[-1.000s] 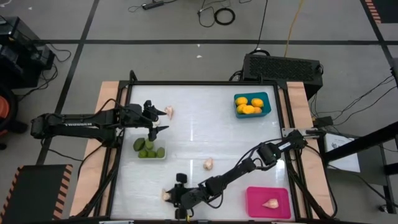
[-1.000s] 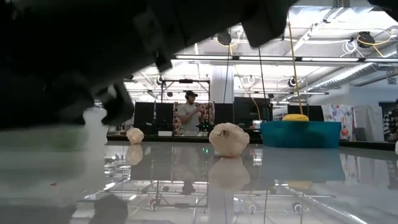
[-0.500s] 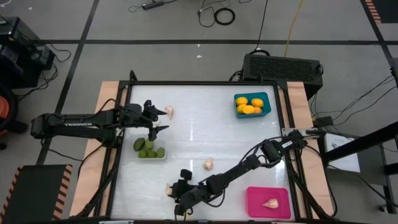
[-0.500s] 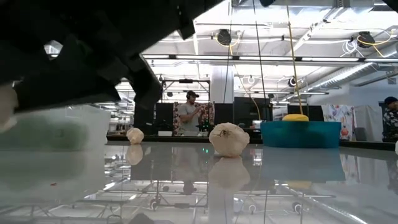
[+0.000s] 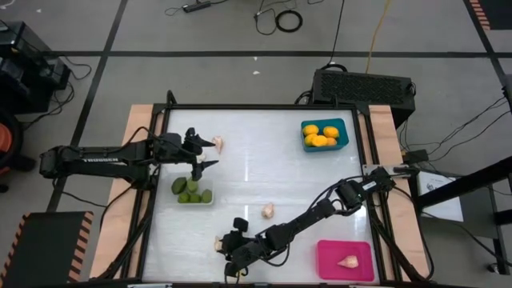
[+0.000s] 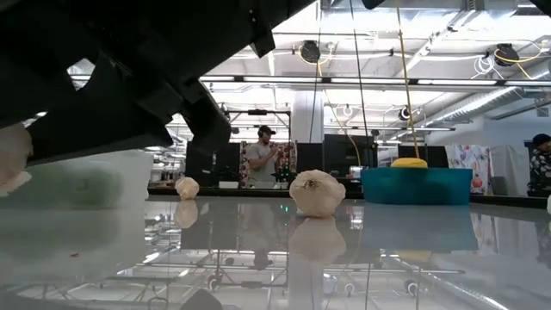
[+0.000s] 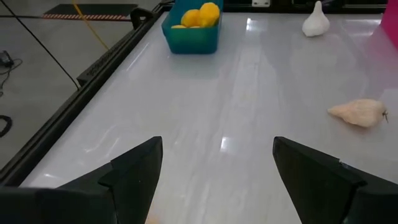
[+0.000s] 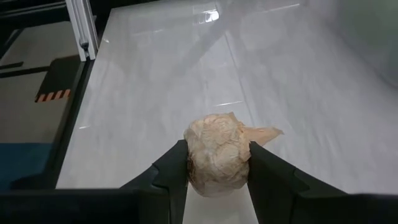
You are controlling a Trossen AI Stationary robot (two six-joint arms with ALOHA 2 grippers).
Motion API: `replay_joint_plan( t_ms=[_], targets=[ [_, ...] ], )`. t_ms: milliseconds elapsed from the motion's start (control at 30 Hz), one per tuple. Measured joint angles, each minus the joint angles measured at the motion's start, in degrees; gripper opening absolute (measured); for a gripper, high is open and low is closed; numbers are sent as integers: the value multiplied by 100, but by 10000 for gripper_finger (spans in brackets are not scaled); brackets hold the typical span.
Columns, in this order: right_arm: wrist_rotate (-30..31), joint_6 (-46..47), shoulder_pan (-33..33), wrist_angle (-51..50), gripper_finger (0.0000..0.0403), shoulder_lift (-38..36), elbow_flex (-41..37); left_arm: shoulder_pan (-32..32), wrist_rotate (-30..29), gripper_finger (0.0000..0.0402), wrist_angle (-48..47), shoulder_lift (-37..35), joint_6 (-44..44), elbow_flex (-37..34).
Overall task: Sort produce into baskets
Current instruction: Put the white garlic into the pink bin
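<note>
My right gripper (image 5: 222, 242) is near the table's near edge, left of middle, shut on a pale garlic bulb (image 8: 217, 154); the bulb also shows in the low view (image 6: 10, 157). My left gripper (image 5: 201, 150) is open and empty over the table's left part, just beyond the clear tray (image 5: 193, 192) of green pieces. The teal basket (image 5: 343, 126) at the far right holds yellow pieces. The pink basket (image 5: 328, 254) at the near right holds one garlic bulb (image 5: 347, 261). Loose garlic bulbs lie on the table at the middle (image 5: 268, 211) and beside my left gripper (image 5: 218, 144). My right gripper pinches the garlic bulb by its two rounded sides (image 8: 194, 155) between its two fingers. The fingers come from the table's right, slanting down. The bulb is lifted clear of the table, its papery tip (image 8: 266, 132) pointing away from the gripper.
The left wrist view shows the teal basket (image 7: 191, 32), the middle garlic bulb (image 7: 357, 112) and another whitish bulb (image 7: 315, 22) farther off. Black frame rails (image 5: 152, 192) edge the table. A person (image 6: 263, 159) stands in the room behind.
My right gripper has gone up and a little toward the far edge with the garlic bulb, which is now lifted clear of the table.
</note>
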Motion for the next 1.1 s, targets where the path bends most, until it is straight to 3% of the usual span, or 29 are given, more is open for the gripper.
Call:
replay_joint_plan(
  t_ms=[200, 333, 667, 1100],
  targets=[
    [-23, -2, 1, -76, 132, -23, 0, 0, 143, 312, 39, 0, 0, 0],
    [-33, 195, 22, -634, 132, -241, -2, 0, 180, 312, 288, 61, -2, -22],
    [11, 1422, 298, -3179, 132, -1291, 0, 0, 1069, 312, 1833, 679, -10, -306],
    [138, 3982, 953, -6489, 132, -2310, 0, -199, 1789, 312, 3319, 1892, -300, -303]
  ],
)
